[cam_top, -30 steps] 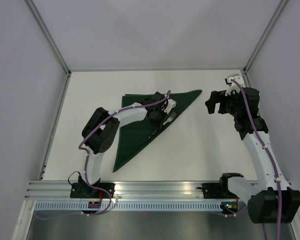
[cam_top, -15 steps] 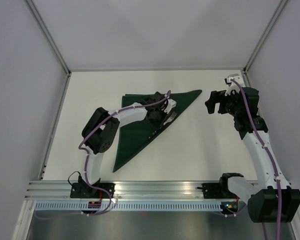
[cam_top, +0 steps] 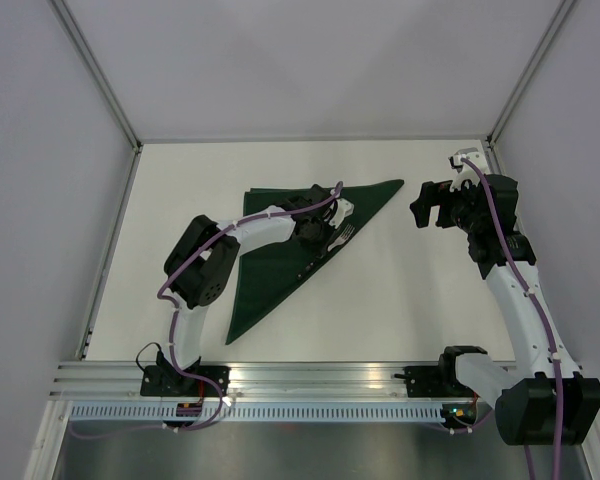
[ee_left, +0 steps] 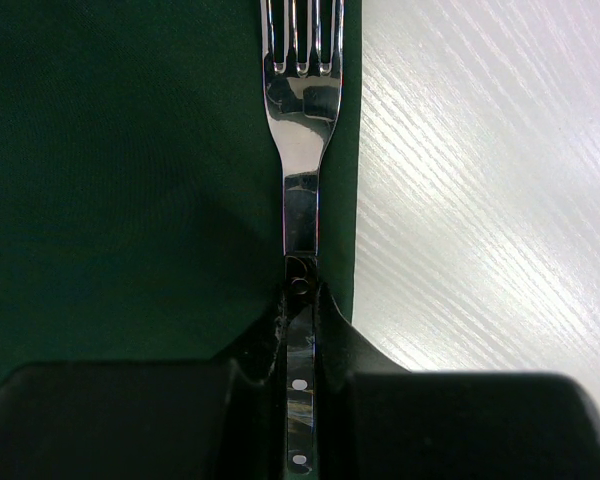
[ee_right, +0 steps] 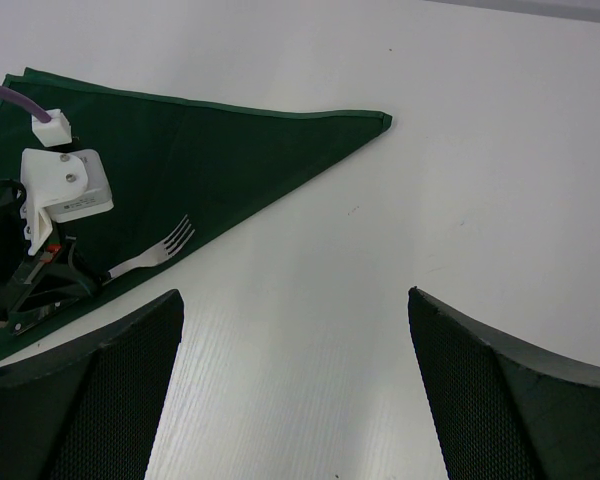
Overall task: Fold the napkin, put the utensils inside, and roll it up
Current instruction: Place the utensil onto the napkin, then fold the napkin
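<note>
The dark green napkin [cam_top: 265,275] lies folded into a triangle on the white table, its long edge running from the far right tip to the near left. My left gripper [cam_top: 316,233] is shut on the handle of a silver fork [cam_top: 344,234] just inside that long edge. In the left wrist view the fingers [ee_left: 335,325] clamp the fork [ee_left: 302,130] over the napkin [ee_left: 130,150], tines pointing away. My right gripper [cam_top: 425,205] is open and empty, above bare table right of the napkin's tip. The right wrist view shows its gripper [ee_right: 292,300], the napkin [ee_right: 230,140] and the fork [ee_right: 155,252].
The table [cam_top: 400,290] is walled by white panels with metal rails at the left, far and right edges. An aluminium rail [cam_top: 310,380] with both arm bases runs along the near edge. No other utensil shows.
</note>
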Motion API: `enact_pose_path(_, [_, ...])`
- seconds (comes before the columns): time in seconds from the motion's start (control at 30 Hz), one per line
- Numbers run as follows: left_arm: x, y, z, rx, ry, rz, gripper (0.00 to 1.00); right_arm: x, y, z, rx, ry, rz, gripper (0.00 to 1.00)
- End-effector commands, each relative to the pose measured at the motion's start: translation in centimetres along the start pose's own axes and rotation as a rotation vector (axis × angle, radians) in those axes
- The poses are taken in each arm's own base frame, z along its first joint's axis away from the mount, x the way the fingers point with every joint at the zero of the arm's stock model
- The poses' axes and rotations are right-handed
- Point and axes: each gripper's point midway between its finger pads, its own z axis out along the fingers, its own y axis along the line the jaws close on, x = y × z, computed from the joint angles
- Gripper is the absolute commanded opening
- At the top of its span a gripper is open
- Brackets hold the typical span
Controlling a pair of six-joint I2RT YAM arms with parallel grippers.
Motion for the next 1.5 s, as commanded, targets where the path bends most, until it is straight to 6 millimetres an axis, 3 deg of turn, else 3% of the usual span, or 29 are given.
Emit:
enact_pose_path(0.0, [-0.6, -0.4, -0.4, 0.001, -0.017, 0.017, 0.10, -0.6, -0.1, 0.0, 0.007, -0.023, -0.009, 0.98])
enact_pose_path(0.27, [-1.4, -0.2, -1.2, -0.020, -0.040, 0.024, 0.33, -0.6, -0.1, 0.1, 0.007, -0.023, -0.009, 0.98])
enact_pose_path(0.47, [-3.3, -0.1, -3.0, -0.045, -0.095, 0.028, 0.54, -0.6, -0.1, 0.1, 0.004, -0.022, -0.008, 0.98])
enact_pose_path(0.6, [-5.4, -0.4, -5.1, -0.047, -0.159, 0.025, 0.60, -0.6, 0.1, 0.1, -0.003, -0.022, -0.008, 0.98])
enact_pose_path(0.73, [-8.3, 0.1, -9.3, -0.104, -0.270, -0.027, 0.63, -0.5, 0.8, 0.1, -0.046, -0.020, -0.008, 0.98])
enact_pose_path(0.77, [-9.8, 0.2, -12.0, -0.126, -0.335, -0.044, 0.63, -0.3, 2.1, 0.2, -0.088, -0.012, -0.016, 0.98])
enact_pose_path(0.83, [-10.0, 2.5, -15.2, -0.231, -0.371, -0.152, 0.64, -0.6, 3.6, 0.1, -0.159, -0.010, -0.027, 0.98])
enact_pose_path(0.87, [-10.8, 3.1, -18.9, -0.261, -0.439, -0.208, 0.64, -0.3, 4.9, 0.3, -0.197, 0.005, -0.054, 0.98])
enact_pose_path(0.93, [-10.7, 5.5, -23.6, -0.317, -0.522, -0.360, 0.62, 0.4, 6.0, 1.0, -0.183, 0.048, -0.110, 0.97])
enact_pose_path(0.97, [-10.1, 5.6, -27.4, -0.324, -0.592, -0.403, 0.61, 1.2, 9.3, 1.1, -0.253, 0.067, -0.184, 0.97])
enact_pose_path(1.03, [-9.2, 6.3, -32.0, -0.329, -0.701, -0.492, 0.61, 2.7, 11.6, 2.0, -0.265, 0.116, -0.257, 0.94])
enact_pose_path(1.07, [-8.3, 5.8, -35.8, -0.328, -0.783, -0.505, 0.62, 3.5, 15.1, 1.9, -0.339, 0.119, -0.328, 0.93])
enact_pose_path(1.13, [-7.4, 5.2, -38.9, -0.328, -0.854, -0.526, 0.61, 5.4, 17.9, 2.5, -0.378, 0.151, -0.406, 0.90])
enact_pose_path(1.17, [-6.7, 4.9, -40.3, -0.328, -0.878, -0.533, 0.62, 6.2, 20.8, 2.2, -0.418, 0.139, -0.469, 0.88])
enact_pose_path(1.2, [-5.8, 4.3, -42.8, -0.323, -0.933, -0.538, 0.62, 6.9, 22.4, 2.1, -0.447, 0.141, -0.514, 0.87])
enact_pose_path(1.23, [-5.2, 3.9, -44.0, -0.319, -0.959, -0.552, 0.63, 8.7, 25.0, 1.9, -0.493, 0.163, -0.576, 0.86])
enact_pose_path(1.3, [-3.7, 3.1, -46.5, -0.309, -1.011, -0.561, 0.63, 10.3, 27.8, 2.0, -0.543, 0.163, -0.651, 0.82])
enact_pose_path(1.33, [-3.2, 3.0, -47.2, -0.309, -1.023, -0.565, 0.64, 11.4, 30.2, 0.8, -0.603, 0.153, -0.700, 0.82])
enact_pose_path(1.4, [-2.1, 2.7, -48.2, -0.313, -1.035, -0.573, 0.63, 12.6, 32.8, 0.7, -0.638, 0.122, -0.765, 0.82])
enact_pose_path(1.47, [-1.1, 2.5, -49.4, -0.319, -1.057, -0.580, 0.63, 14.1, 36.2, -0.9, -0.709, 0.083, -0.826, 0.82])
